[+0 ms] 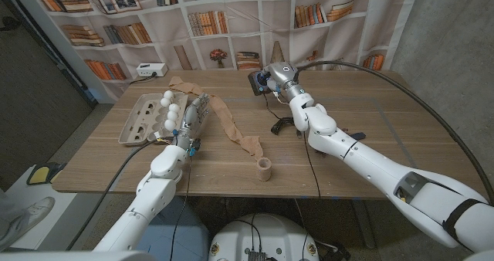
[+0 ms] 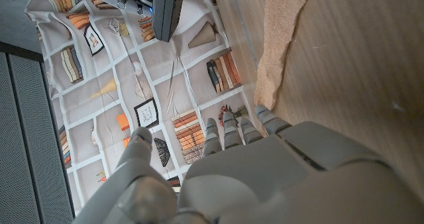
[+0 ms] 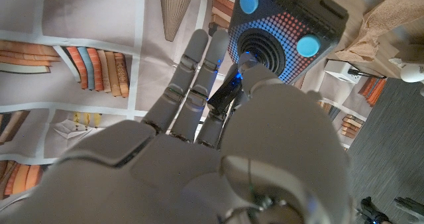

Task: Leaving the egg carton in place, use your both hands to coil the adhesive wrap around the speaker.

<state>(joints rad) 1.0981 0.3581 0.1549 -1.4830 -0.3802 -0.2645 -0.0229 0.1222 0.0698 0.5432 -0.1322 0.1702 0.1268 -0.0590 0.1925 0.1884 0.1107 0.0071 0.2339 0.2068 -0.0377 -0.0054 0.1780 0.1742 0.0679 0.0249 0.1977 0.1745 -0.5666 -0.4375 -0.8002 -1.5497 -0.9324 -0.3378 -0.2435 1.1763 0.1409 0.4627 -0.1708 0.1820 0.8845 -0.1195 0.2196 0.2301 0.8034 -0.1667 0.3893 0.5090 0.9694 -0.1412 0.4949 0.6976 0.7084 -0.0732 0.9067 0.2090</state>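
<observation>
Head view is showing the speaker (image 1: 257, 80) up in the air in the upper middle of the frame over the far side of the table (image 1: 363, 130), with the right hand (image 1: 279, 77) holding it from the right. Right wrist view is giving the front grille of that speaker with two blue lights; the right hand's fingers (image 3: 192, 85) are lying extended and close together beside it, thumb near the grille, and the hand is gripping it. The adhesive wrap (image 1: 231, 128) is trailing as a tan strip from upper left of centre down to a small roll (image 1: 265, 168) standing near the front edge at lower middle. The left hand (image 1: 194, 118) is sitting left of centre on or just over the strip's upper stretch, fingers loosely spread, apparently holding nothing; the left wrist view is showing fingertips next to the wrap's ragged edge. The egg carton (image 1: 148, 120) with white eggs is lying just beside that hand, toward the left.

Risks, as I am judging them: the left hand is working so near the carton that a sideways pull could be nudging it or the eggs. The wrap could be sticking to itself or the table. The speaker's cable (image 1: 279, 122) could be snagging in the coil, and an unsteadied speaker could be tipping.
</observation>
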